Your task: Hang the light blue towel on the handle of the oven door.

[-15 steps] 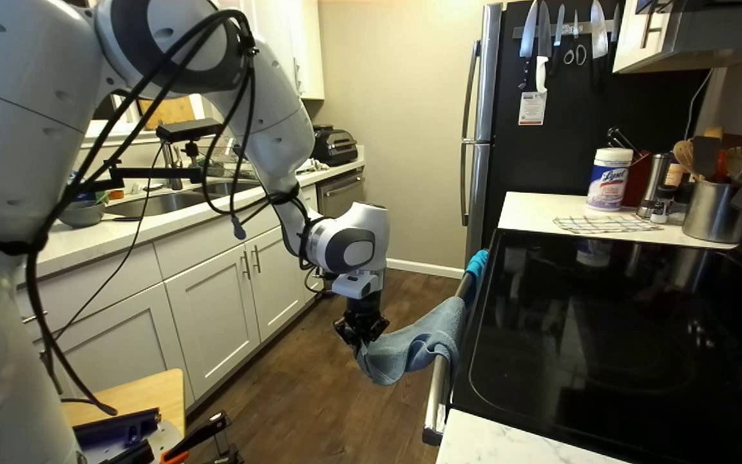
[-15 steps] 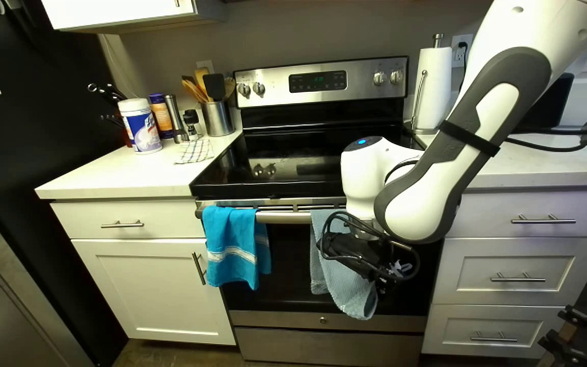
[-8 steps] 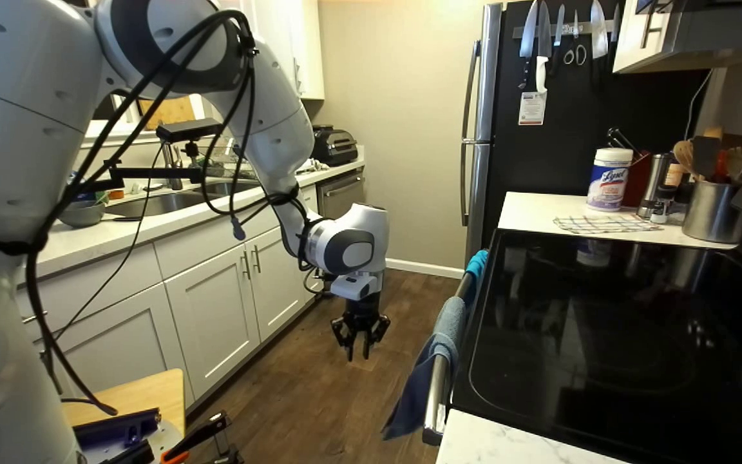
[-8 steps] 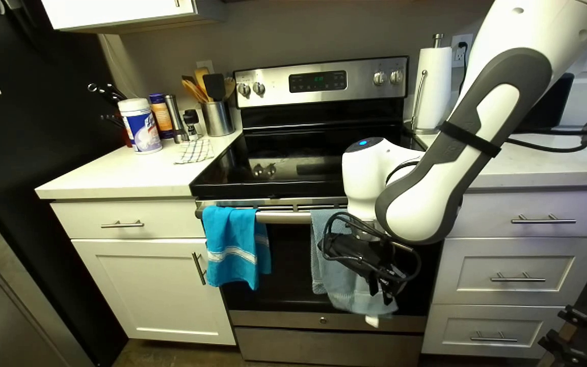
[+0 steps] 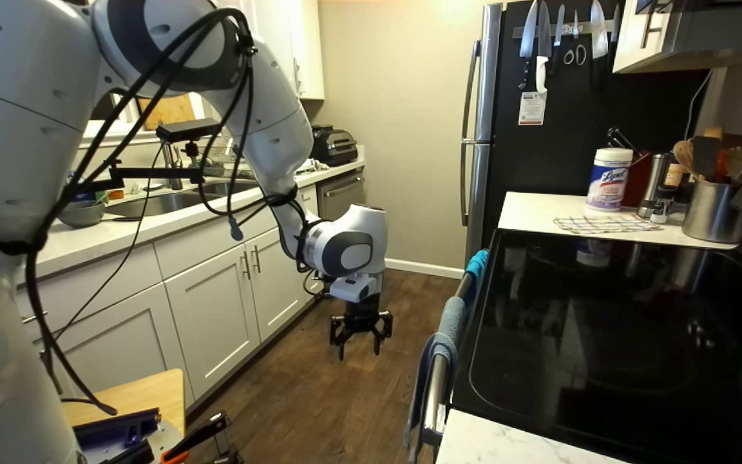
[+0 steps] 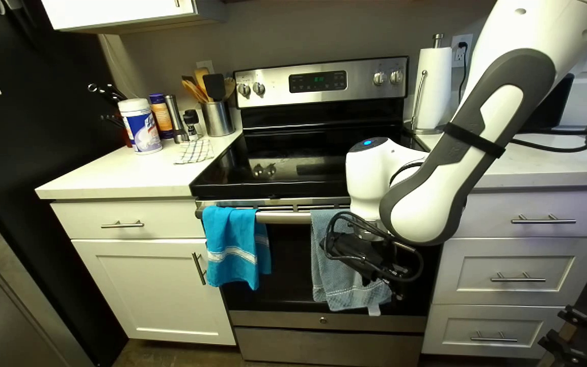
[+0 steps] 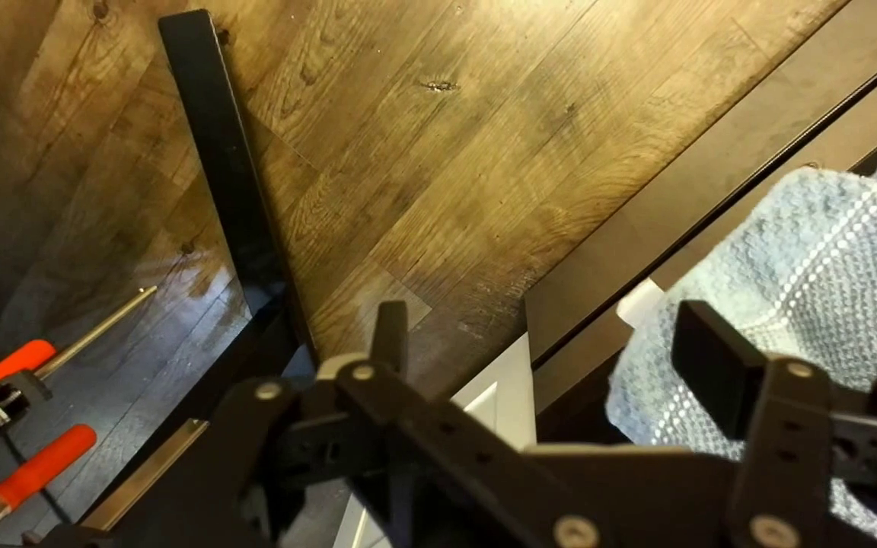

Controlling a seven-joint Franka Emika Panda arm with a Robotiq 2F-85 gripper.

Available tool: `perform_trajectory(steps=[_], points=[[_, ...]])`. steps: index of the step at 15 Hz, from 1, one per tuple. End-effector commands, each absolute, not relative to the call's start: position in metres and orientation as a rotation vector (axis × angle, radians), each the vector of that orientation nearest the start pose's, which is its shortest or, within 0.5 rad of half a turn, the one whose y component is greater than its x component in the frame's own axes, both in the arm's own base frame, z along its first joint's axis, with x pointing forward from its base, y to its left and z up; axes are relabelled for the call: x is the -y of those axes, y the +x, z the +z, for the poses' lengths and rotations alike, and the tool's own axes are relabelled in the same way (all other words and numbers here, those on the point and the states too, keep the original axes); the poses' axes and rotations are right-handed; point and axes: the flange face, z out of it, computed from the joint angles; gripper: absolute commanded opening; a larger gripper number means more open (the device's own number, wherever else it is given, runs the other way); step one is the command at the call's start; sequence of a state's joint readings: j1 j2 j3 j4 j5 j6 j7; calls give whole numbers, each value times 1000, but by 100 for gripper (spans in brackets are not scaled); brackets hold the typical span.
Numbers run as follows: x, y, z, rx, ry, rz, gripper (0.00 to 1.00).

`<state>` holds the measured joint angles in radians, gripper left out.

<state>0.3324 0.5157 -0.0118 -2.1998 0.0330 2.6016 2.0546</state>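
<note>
In an exterior view, the white robot arm with dark grey joint covers [image 5: 271, 122] stands at near left, and the corner of a white marbled bench [image 5: 506, 444] shows at near right. Beyond them, the black two-fingered hand [image 5: 359, 354] points down above the brown wood-plank floor [image 5: 319, 412], its fingers parted wide with floor showing between them. To its right, and apart from it, the light blue rectangular cloth towel [image 5: 452, 316] is draped over the slim silver-grey metal handle of the oven door [image 5: 436, 396]. In an exterior view, its front length hangs before the black oven door [image 6: 292, 270], partly hidden behind the hand. A bright blue cloth towel [image 5: 476, 264] hangs over the handle's far end. Right of the handle lies the flat black glass stove top [image 5: 577, 335]. Farther back, another white bench [image 5: 532, 212] bears a white-and-blue plastic canister [image 5: 608, 183], a checkered cloth [image 5: 606, 223] and a steel pot [image 5: 712, 212] of utensils. Behind stands the tall black fridge [image 5: 577, 122], knives [image 5: 598, 32] on its side.
</note>
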Motion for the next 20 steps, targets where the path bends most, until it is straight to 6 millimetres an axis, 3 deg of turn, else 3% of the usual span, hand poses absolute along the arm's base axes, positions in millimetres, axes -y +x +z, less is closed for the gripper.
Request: perform_trajectory(steps=[1, 9, 20], points=[[-155, 489, 152, -2440, -2059, 38, 100], [-132, 445, 184, -2336, -2098, 5, 100], [-112, 417, 221, -2219, -2165, -75, 100]])
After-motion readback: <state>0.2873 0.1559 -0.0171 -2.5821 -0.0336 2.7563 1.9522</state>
